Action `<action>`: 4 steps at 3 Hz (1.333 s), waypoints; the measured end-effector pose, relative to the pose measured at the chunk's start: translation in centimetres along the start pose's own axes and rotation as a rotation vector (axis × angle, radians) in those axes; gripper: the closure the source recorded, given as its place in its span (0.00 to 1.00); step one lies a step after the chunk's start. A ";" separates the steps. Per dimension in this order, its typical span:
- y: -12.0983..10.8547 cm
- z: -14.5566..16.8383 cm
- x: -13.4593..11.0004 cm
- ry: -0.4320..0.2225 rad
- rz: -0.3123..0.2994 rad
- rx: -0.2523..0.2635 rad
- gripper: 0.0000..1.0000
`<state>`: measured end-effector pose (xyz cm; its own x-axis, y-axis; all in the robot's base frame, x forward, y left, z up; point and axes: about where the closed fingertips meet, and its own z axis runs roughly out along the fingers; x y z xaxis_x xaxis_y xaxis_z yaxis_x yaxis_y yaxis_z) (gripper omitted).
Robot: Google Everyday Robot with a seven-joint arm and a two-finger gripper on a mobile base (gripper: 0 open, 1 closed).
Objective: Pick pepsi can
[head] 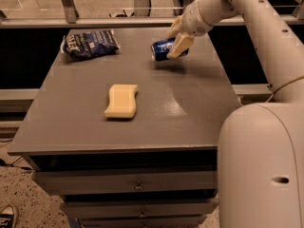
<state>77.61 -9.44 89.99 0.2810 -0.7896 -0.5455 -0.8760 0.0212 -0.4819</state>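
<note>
Three things lie on a grey table (194, 122): a blue chip bag (90, 42) at 11 o'clock, a yellow sponge (121, 100) near centre, and the pepsi can (160, 48) on its side at 1 o'clock. The gripper (175, 41) clasps the can, so the grasp looks made and the lift has begun.

Dark-blue pepsi can (160, 48), sideways, apparently gripped by tool (176, 43).

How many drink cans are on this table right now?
1. The pepsi can is at the far right of the table, clasped by the gripper. None seems hidden.
</note>
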 end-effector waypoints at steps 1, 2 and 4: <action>1.5 -0.5 -1.0 -0.025 -0.010 -0.037 1.00; 3.0 -0.5 -1.3 -0.018 -0.014 -0.078 1.00; 5.0 -1.0 -1.2 -0.038 0.019 -0.115 1.00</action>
<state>72.49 -8.99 88.97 0.2765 -0.7660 -0.5804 -0.9200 -0.0365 -0.3901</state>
